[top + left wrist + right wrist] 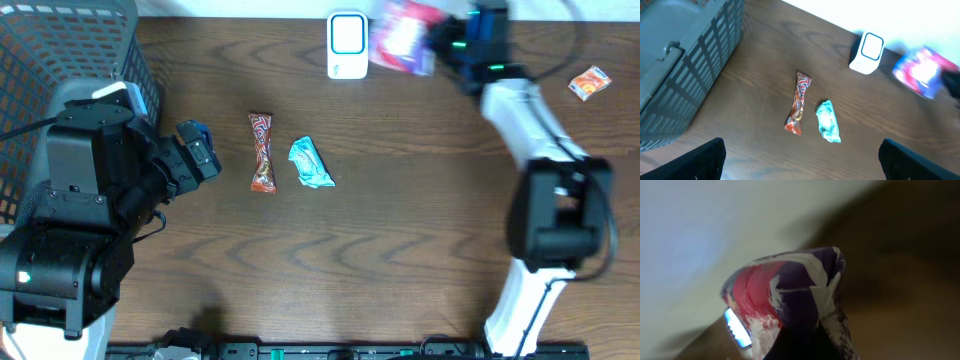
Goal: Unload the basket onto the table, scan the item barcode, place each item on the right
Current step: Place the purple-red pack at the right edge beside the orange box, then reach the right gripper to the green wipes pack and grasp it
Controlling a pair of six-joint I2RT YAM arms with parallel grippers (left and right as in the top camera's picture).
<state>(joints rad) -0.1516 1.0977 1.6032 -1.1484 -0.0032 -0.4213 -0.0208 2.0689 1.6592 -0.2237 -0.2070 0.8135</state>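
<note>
Surface (400, 250) of dark wood, broad, carrying all the rest. Grey basket (60, 50) at its rear left corner, beside the left arm (80, 200). Left jaws spread wide and empty over bare wood, well apart from the scanner; by the look of it, no part in the coming move.

Right arm (520, 110) stretched to the back edge, right jaws closed tight on the packet (405, 38), gripping its right-hand end. White scanner (347, 45) upright at the back, about the middle.

Packet red, purple and white, held off the wood just right of the scanner, near it but not seen to touch; too blurred to tell the barcode side. Long axis roughly from the jaws leftward toward the scanner.

From the right wrist, packet filling the view just ahead of the jaws, with a lit bluish patch (737, 327) low and left behind it, likely the scanner's window. Judged next: a rightward carry away from the scanner, to set the packet down at the far right.

Striped bar (262, 152) and teal wrapper (311, 163) side by side mid-surface, untouched. Small orange packet (590, 83) far right.
</note>
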